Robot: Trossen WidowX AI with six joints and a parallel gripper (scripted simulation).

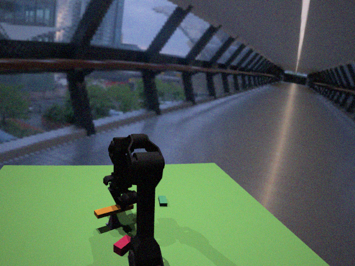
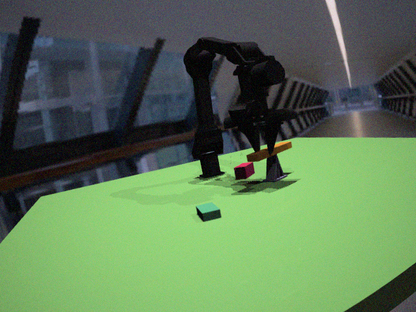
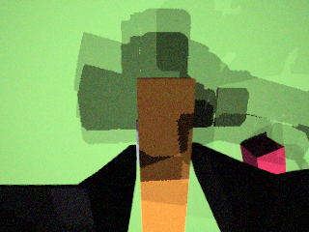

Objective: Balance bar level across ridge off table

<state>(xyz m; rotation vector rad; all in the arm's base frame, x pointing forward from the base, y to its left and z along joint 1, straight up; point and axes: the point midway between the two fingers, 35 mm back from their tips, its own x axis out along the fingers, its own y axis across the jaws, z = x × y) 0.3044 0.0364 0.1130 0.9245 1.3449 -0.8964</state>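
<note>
Green tabletop (image 2: 302,234) carries everything. Black arm (image 2: 205,101) bends over w/ hand (image 2: 263,147) pointing down, fingers either side of the orange bar (image 2: 268,151), partly open, gaps visible beside bar in wrist view. Bar lies across the dark ridge (image 2: 273,169), roughly level, off tabletop. Pink block (image 2: 244,169) just beside ridge; teal block (image 2: 208,211) well apart.

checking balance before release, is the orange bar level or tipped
Roughly level, maybe slightly tilted: the orange bar sits atop the ridge, both ends off the table.
</note>
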